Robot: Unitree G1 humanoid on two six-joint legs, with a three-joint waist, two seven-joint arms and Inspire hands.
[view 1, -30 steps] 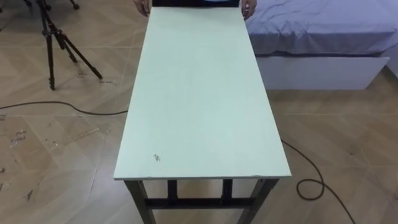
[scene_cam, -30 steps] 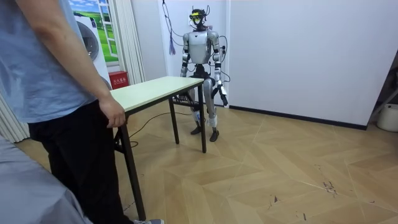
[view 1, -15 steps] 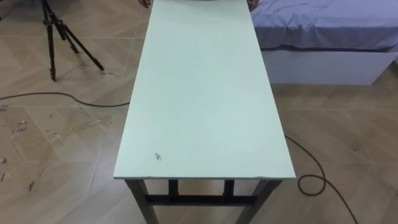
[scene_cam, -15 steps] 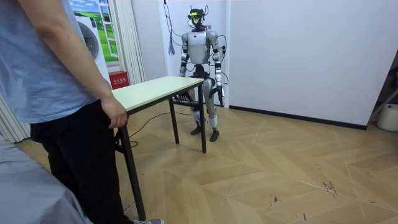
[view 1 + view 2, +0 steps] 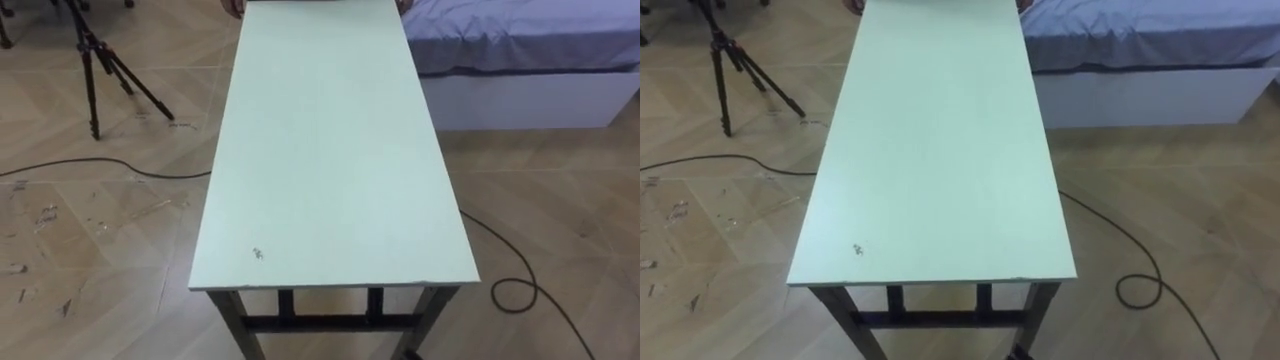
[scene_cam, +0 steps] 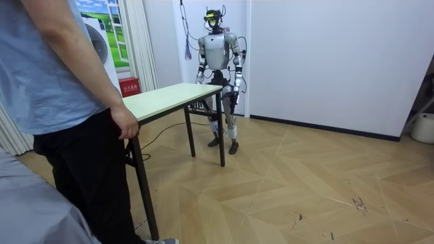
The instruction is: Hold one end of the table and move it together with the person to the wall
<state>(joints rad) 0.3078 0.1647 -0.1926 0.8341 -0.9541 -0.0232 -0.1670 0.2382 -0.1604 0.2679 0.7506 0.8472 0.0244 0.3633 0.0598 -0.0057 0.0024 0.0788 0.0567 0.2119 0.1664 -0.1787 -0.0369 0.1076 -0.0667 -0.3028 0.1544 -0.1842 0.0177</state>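
Table (image 5: pixel 330 150) runs lengthwise straight ahead of us; our left hand (image 6: pixel 237 85) and right hand (image 6: pixel 201 80) flank its near end, equally close; we can't tell their state.

The room view stands close behind the person's hand (image 6: pixel 124 126), which is at one end of the table (image 6: pixel 169 98). It faces along the table to the robot standing at the other end. Both eye views look steeply down from the robot's head, back toward that hand's end, which lies at the frame's top edge. The right eye sits slightly aside. All three views share the table's top.
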